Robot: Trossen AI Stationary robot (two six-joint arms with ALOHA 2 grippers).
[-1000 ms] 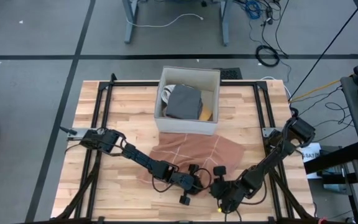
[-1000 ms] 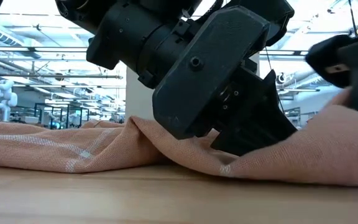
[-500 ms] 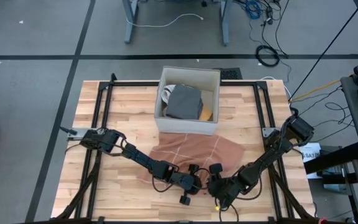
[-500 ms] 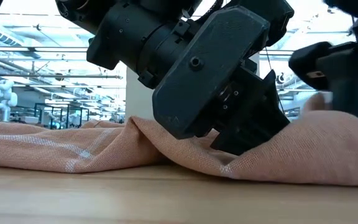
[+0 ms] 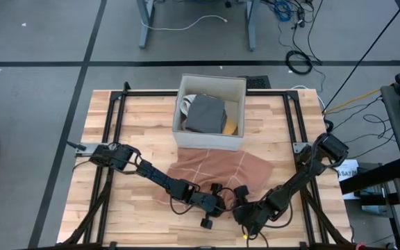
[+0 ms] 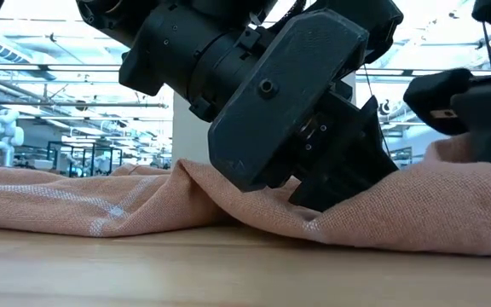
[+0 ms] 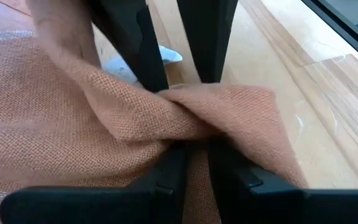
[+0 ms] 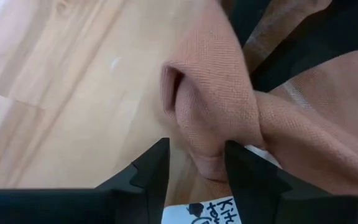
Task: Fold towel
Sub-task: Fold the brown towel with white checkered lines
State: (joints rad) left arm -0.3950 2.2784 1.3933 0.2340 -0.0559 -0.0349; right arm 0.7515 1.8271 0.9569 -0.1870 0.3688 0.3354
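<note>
Left gripper low, fingers pinched shut; right gripper just beside it, fingers seemingly apart.

Both arms are dark, nearly black, built of slim jointed links with rounded blocky housings at the joints. Thin black cables loop alongside the left arm near its wrist. The right arm has a chunky rounded base joint. Seen level with the surface, one wrist housing is matt black, angular, with small round screws set in its flat faces.
</note>
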